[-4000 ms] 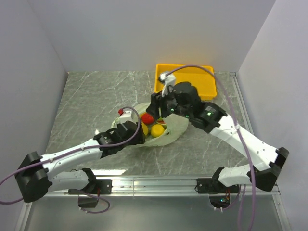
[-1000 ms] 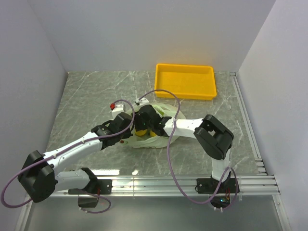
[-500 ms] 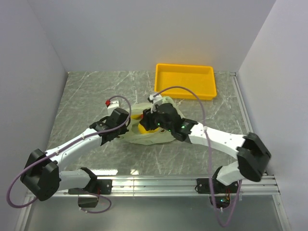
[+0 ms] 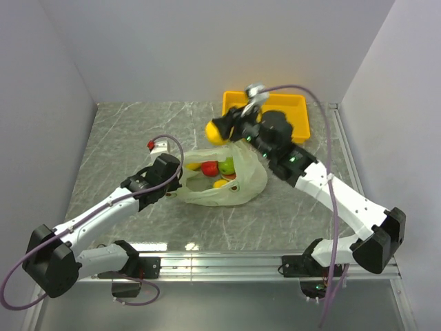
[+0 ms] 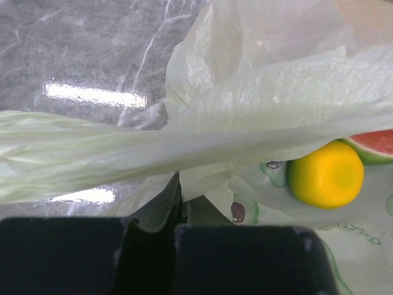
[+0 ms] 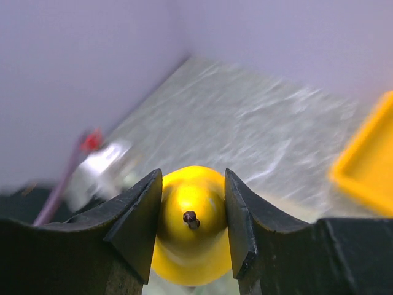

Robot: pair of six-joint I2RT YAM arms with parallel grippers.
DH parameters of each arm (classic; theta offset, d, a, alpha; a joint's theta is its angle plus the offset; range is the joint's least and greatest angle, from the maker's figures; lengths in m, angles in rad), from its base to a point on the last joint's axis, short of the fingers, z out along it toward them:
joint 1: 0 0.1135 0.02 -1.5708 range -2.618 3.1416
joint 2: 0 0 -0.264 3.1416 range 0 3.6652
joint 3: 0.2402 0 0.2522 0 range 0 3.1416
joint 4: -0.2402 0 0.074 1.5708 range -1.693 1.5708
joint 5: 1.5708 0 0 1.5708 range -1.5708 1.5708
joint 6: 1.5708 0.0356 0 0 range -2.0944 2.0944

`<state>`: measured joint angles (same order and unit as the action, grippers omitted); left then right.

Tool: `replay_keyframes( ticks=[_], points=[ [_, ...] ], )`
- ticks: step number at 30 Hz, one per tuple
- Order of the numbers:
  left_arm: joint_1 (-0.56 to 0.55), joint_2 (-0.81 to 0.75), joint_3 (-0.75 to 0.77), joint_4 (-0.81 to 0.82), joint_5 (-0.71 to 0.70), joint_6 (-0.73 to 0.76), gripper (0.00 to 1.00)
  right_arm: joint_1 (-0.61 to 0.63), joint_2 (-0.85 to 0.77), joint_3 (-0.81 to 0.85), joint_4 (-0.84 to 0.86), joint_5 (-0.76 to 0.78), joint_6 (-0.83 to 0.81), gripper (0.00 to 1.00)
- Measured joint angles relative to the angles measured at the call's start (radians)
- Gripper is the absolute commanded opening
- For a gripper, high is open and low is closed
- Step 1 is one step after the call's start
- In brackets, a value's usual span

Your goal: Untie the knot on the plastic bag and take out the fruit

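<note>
**Pear lifted clear while bag lies open**

The yellow pear (image 4: 216,131) is hanging above the table (image 4: 124,138), at about 12 o'clock from the plastic bag (image 4: 251,181) and apart from it. The right gripper (image 6: 191,182) is clamping it, one dark finger (image 6: 138,212) pressing each side, with the stem end facing the wrist camera.

The bag is lying near the middle of the table with its mouth gaping upward. Inside it a red apple (image 4: 209,169) and a green apple (image 4: 227,165) are sitting side by side, and a round yellow fruit (image 5: 325,174) is resting just toward 6 o'clock of them on the printed film.

At the bag's 9 o'clock edge the left gripper (image 5: 179,206) is meeting the film. Its jaws are pressed together and seem to be pinching the rim, though the crumpled plastic is hiding the contact itself. A band of film is stretching taut across the left wrist view.

The yellow tray (image 4: 298,117) is sitting at 1 o'clock from the bag, partly behind the right arm.
</note>
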<state>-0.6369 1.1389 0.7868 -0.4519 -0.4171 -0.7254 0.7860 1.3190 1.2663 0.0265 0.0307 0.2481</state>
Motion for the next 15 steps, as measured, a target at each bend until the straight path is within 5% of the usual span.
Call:
replay_keyframes(
  ticks=[7,15],
  points=[
    [0.005,-0.058,-0.001,-0.016,0.002,0.039,0.01,-0.374,0.062,0.046,0.018,0.018,0.064,0.00],
    [0.005,-0.061,0.036,-0.058,0.001,0.060,0.01,-0.610,0.446,0.190,-0.015,0.003,0.106,0.00]
  ],
)
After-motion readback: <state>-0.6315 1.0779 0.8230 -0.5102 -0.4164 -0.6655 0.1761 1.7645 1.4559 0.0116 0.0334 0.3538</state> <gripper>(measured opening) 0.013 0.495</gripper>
